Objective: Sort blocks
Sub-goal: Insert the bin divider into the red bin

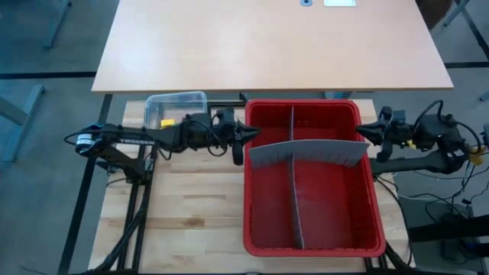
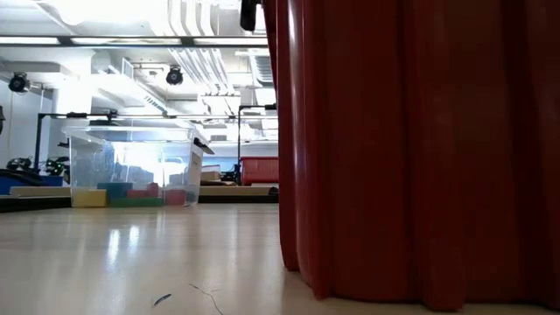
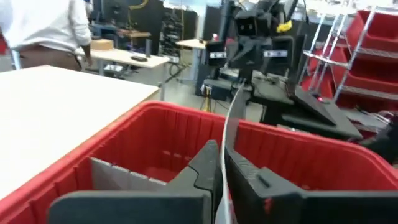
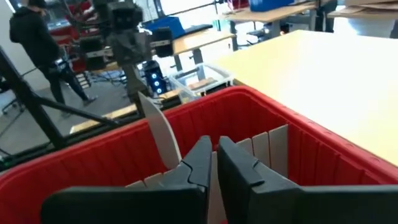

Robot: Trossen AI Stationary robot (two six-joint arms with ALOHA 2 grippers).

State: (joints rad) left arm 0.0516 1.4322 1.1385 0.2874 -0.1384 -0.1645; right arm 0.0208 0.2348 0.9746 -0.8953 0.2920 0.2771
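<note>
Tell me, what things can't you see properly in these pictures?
- Blocks: in the low view, blurry colours through the clear tub; the left gripper covers part of the tub in the high view.
- Red bin: fills the low view's right side, hiding everything behind it.
- Curved grey divider: hidden by the bin's wall in the low view.

The left arm reaches in from the left, its gripper (image 1: 250,136) closed, fingers (image 3: 205,171) pressed together. The right arm reaches in from the right, its gripper (image 1: 362,134) likewise closed, fingers (image 4: 202,163) together. They face each other.
</note>
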